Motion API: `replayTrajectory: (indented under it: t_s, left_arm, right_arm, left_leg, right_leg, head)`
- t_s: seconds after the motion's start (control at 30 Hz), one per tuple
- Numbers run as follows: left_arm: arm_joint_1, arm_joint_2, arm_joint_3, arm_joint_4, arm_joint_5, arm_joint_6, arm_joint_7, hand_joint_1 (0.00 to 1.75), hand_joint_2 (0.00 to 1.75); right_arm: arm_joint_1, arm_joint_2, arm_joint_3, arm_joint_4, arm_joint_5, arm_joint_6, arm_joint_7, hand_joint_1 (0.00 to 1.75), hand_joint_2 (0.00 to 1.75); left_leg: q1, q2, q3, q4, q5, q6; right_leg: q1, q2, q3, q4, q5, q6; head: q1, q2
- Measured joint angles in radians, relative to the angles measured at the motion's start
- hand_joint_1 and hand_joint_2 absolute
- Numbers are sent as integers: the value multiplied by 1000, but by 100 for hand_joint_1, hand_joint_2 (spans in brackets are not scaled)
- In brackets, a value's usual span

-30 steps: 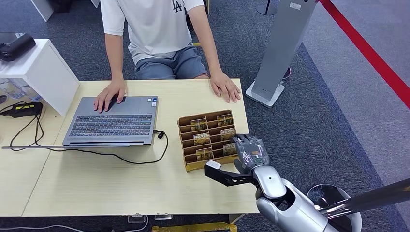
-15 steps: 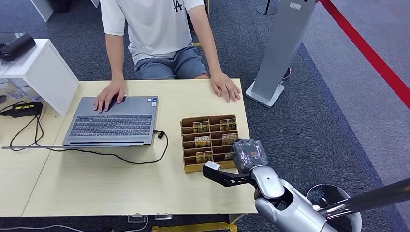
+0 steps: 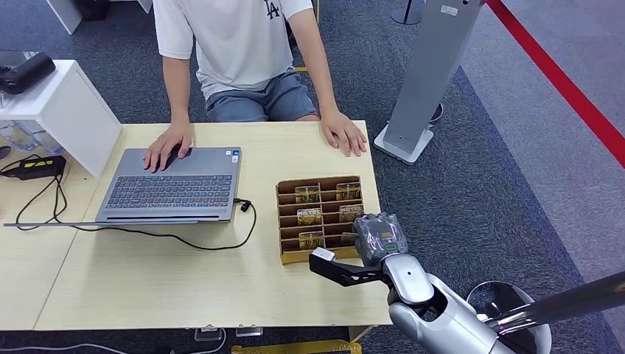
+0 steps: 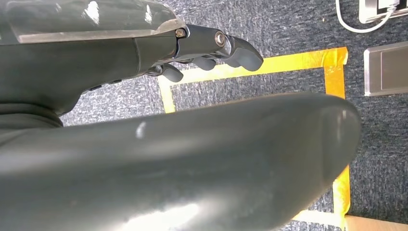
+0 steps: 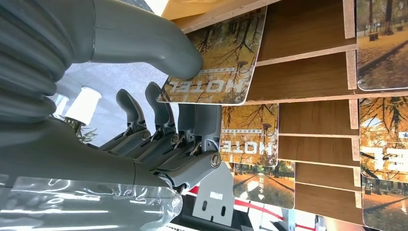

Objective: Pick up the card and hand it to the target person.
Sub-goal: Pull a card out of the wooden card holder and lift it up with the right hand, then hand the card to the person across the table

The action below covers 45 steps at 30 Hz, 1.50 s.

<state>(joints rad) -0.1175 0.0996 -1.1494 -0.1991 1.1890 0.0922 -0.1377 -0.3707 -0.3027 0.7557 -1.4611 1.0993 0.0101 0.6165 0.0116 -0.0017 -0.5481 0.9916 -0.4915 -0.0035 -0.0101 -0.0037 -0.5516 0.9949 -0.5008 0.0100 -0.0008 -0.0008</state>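
Right hand [image 3: 377,234] against card rack [image 3: 321,217]

Bright, even indoor light with soft shadows (head view sharp), wrist views blurred up close, glare on plastic.

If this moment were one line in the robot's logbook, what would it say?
step: picking card | right robot hand: thumb and fingers on hotel card in card box | left robot hand: holds nothing | person: seated at table

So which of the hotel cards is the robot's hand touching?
The card in the rack's near right corner slot: the right hand's thumb presses on its face and the fingers sit behind it. The other cards stand untouched in their slots.
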Motion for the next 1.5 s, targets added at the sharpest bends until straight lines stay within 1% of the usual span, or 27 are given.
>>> replayTrajectory:
  t_s: [0.3,0.53,0.63,0.8,1.0,1.2,1.33,1.4,1.43,1.47,1.5]
  left_arm:
    - [0,4,-1,0,-12,-24,1,0,0]
    - [0,10,-1,0,-9,-12,0,0,0]
    - [2,12,-1,0,-6,-9,0,0,0]
    - [5,13,-1,0,3,-7,0,0,0]
    - [7,12,-1,0,5,-6,-1,0,0]
    - [6,12,-1,0,4,-5,0,0,0]
    - [6,12,-1,0,4,-5,1,0,0]
    - [6,12,-1,0,4,-8,2,0,0]
    - [6,12,-1,0,4,-13,2,0,44]
    - [6,12,-1,0,4,-19,2,0,87]
    - [6,12,-1,0,2,-26,2,0,131]
  right_arm:
    - [0,-1,1,0,-3,-4,0,143,175]
    - [-3,-6,0,-6,-2,-18,5,143,175]
    - [-6,-16,-5,-38,18,-38,17,143,175]
    - [-16,-36,-27,-134,78,-117,16,143,175]
    - [-16,-39,-43,-232,167,-266,-50,143,175]
    - [-6,-29,-43,-244,204,-365,-100,143,175]
    - [3,-21,-43,-239,208,-391,-110,143,175]
    - [5,-18,-43,-234,208,-396,-113,120,175]
    - [6,-16,-43,-231,207,-397,-115,99,175]
    - [7,-15,-43,-227,205,-397,-116,72,175]
    - [7,-14,-44,-223,204,-397,-117,52,175]
  left_leg:
    - [0,0,0,0,0,0]
    - [0,0,0,0,0,0]
    - [0,0,0,0,0,0]
    - [0,0,0,0,0,0]
    - [0,0,0,0,0,0]
    - [0,0,0,0,0,0]
    - [0,0,0,0,0,0]
    - [0,0,0,0,0,0]
    - [0,0,-1,0,0,0]
    - [0,0,-1,0,0,0]
    - [0,0,-1,0,0,0]
  right_leg:
    - [0,0,0,0,0,0]
    - [0,0,0,0,0,0]
    - [0,0,0,0,0,0]
    - [0,0,0,0,0,0]
    - [0,0,0,0,0,0]
    - [0,0,0,0,0,0]
    - [0,0,0,0,0,0]
    - [0,0,0,0,0,0]
    - [0,0,0,0,0,0]
    - [0,0,0,0,0,0]
    - [0,0,0,0,0,0]
  head:
    - [0,0]
    - [0,0]
    - [0,0]
    - [1,0]
    - [-1,0]
    - [0,0]
    - [1,0]
    - [1,0]
    - [0,0]
    - [0,0]
    - [0,0]
